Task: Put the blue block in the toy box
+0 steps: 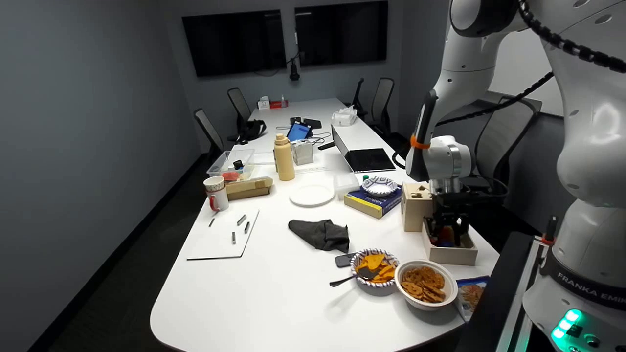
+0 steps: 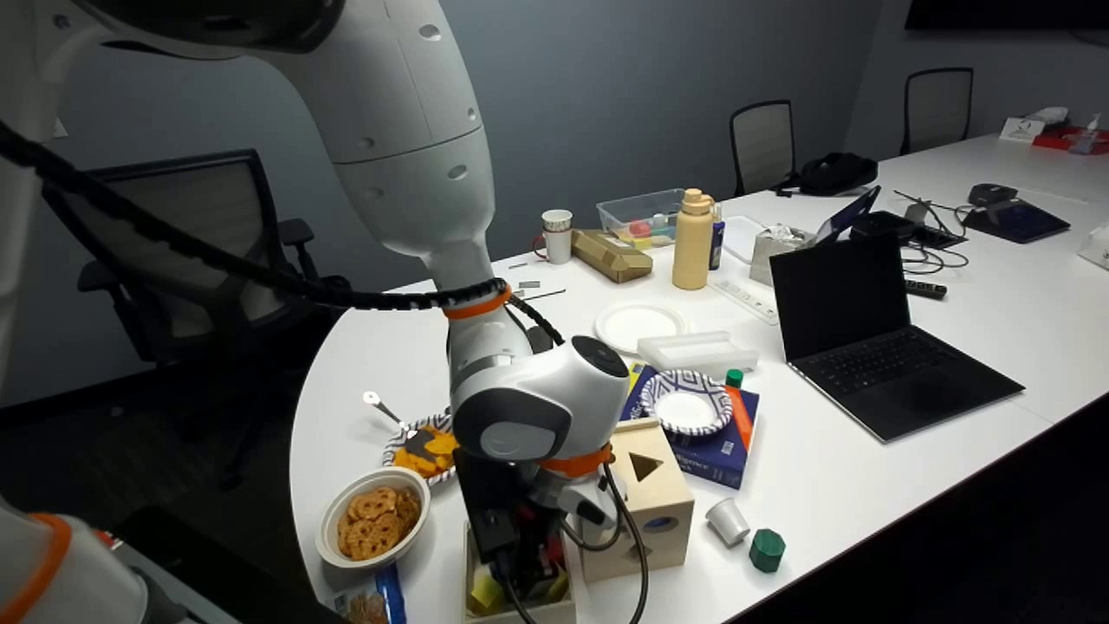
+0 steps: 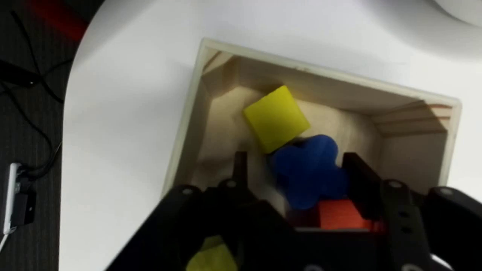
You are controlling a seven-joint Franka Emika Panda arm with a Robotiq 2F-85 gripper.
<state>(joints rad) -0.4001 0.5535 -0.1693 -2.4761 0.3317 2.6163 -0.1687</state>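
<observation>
The blue block (image 3: 307,169) has a rounded, flower-like outline and lies in the low wooden tray (image 3: 327,70). My gripper (image 3: 296,160) is open and lowered into the tray. The blue block is between its fingers, close to or touching the right finger, with a gap to the left finger. In an exterior view the gripper (image 1: 447,234) is inside the tray (image 1: 452,256). The toy box (image 1: 412,215), a pale wooden cube, stands right beside the tray; it also shows in an exterior view (image 2: 650,503) with dark cut-outs on its top and side.
A yellow block (image 3: 276,118) touches or nearly touches the blue one; a red block (image 3: 342,214) lies below it. Bowls of cookies (image 2: 372,520) and chips (image 1: 375,269) stand near the tray. A blue book (image 2: 715,451) with a paper bowl lies behind the toy box.
</observation>
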